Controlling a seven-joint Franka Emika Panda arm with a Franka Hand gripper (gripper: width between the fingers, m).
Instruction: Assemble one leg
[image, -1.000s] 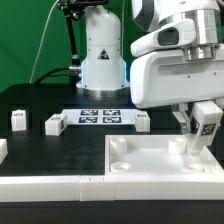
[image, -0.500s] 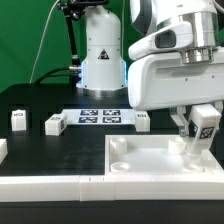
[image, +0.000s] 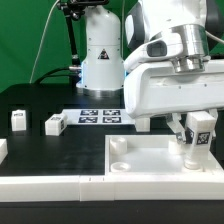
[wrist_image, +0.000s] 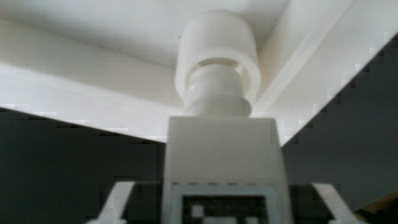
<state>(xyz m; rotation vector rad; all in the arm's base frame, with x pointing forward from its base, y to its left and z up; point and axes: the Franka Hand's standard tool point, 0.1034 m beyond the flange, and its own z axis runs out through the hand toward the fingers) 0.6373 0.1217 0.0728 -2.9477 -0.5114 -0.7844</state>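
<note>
My gripper (image: 199, 127) is shut on the leg (image: 193, 150), a white peg with a black-and-white tag at its top. The leg stands nearly upright with its lower end on the large white tray (image: 150, 162), near the tray's front corner on the exterior view's right. In the wrist view the leg (wrist_image: 222, 110) runs away from me toward the tray's white rim (wrist_image: 71, 90), its round tip against the tray. My gripper (wrist_image: 222, 205) straddles the tagged end, and both fingertips show beside it.
Three more small white legs lie on the black table (image: 18, 118), (image: 53, 124), (image: 142, 121). The marker board (image: 98, 117) lies behind them. A white bar (image: 45, 186) runs along the table's front. The arm's base (image: 100, 50) stands at the back.
My wrist has turned and shifted toward the exterior view's left. The leg has gone from tilted to nearly upright and sits a little lower on the tray.
</note>
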